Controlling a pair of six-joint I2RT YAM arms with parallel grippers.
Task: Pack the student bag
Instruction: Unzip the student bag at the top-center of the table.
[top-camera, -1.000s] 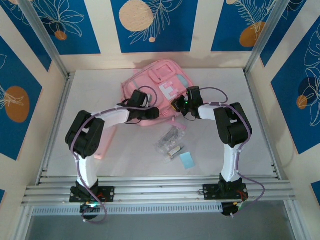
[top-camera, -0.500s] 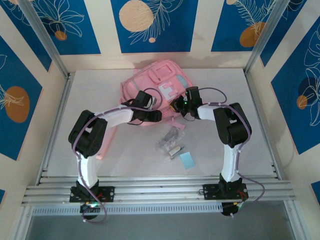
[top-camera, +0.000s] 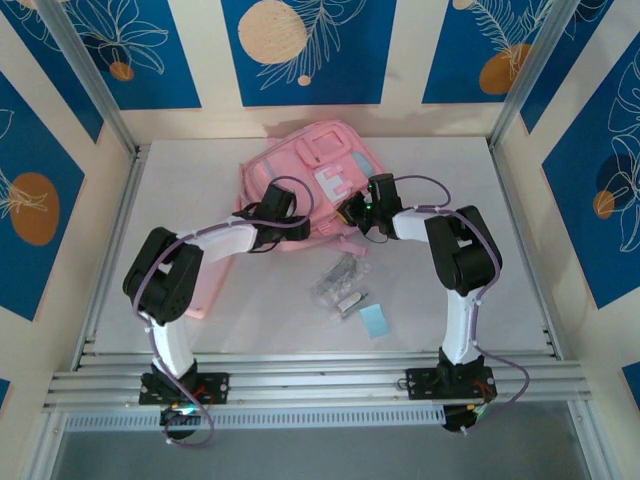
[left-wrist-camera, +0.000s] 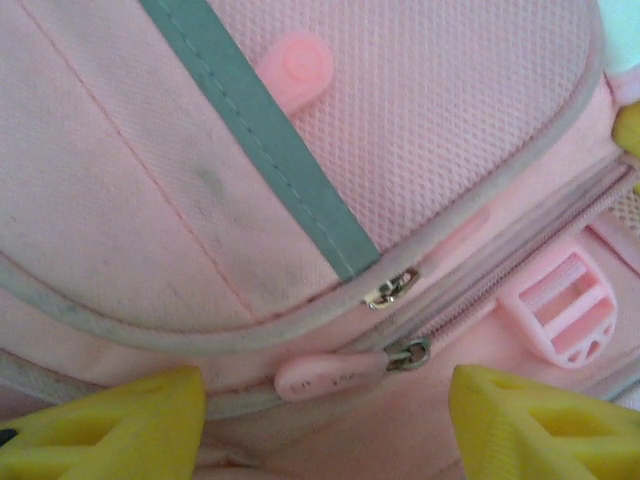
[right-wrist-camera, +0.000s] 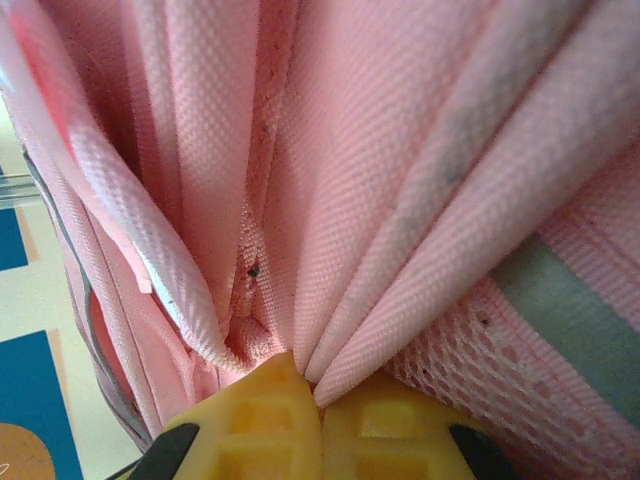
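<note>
Two grippers are seen working at the near edge of the backpack (top-camera: 312, 180), which is laid flat at the far middle of the table (top-camera: 520, 250). The left gripper (left-wrist-camera: 325, 420) is held wide open, its yellow fingers (left-wrist-camera: 110, 425) parted either side of a pink zip pull (left-wrist-camera: 330, 377) — nothing is gripped. The right gripper (right-wrist-camera: 320, 425) is pinched tight on a bunched fold of the backpack's fabric. Clear packets (top-camera: 335, 278) and a blue card (top-camera: 374, 321) are seen nearer the arms.
</note>
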